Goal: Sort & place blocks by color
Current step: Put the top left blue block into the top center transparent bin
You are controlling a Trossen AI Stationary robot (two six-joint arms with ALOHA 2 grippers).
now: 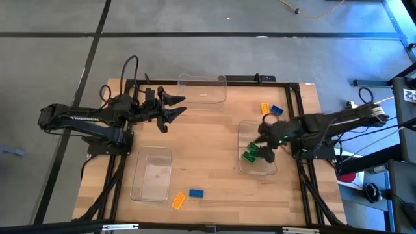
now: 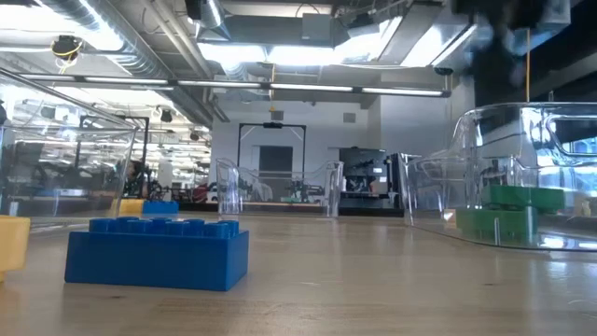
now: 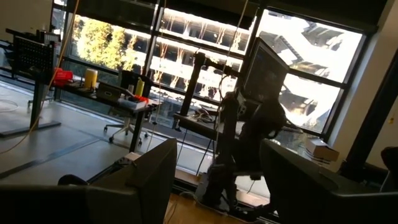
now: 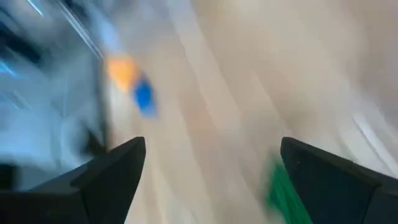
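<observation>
Right pincer (image 1: pixel 264 151) gapes empty over studded green blocks (image 1: pixel 251 155) in a clear tray (image 1: pixel 247 130)

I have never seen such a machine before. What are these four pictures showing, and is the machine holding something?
It is a robot with two dark arms at a wooden table. One picture looks down from above, one looks level across the table top, and two come from cameras on the wrists. The left gripper waits open, above the table near an empty clear tray. The right gripper is open over another tray that has green blocks in it; it holds nothing. An orange block and a blue block lie beside that tray. A third tray has another orange block and a blue one near it.
</observation>
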